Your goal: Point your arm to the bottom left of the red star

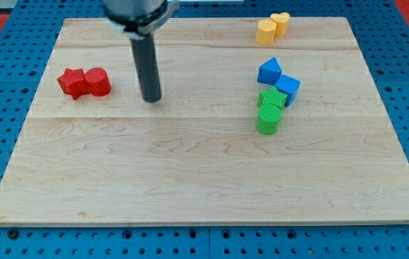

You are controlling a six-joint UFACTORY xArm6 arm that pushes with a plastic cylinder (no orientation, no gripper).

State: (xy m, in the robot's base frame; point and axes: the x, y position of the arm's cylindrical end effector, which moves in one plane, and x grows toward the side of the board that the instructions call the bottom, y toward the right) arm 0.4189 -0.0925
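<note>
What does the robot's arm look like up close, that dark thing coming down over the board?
Only its lower end shows. A wide, dark, rounded mount enters from the view's top, and a straight dark grey cylindrical rod hangs from it, smooth and slightly glossy, ending in my tip, a blunt flat end. No cables, markings or tool jaws are visible. My tip sits to the view's right of the red blocks.

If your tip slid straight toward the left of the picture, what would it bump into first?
Probably the red cylinder. My tip sits to its right, slightly lower in the view, so it might only graze that block's lower edge or slip just beneath it. The red star touches the cylinder's far side.
</note>
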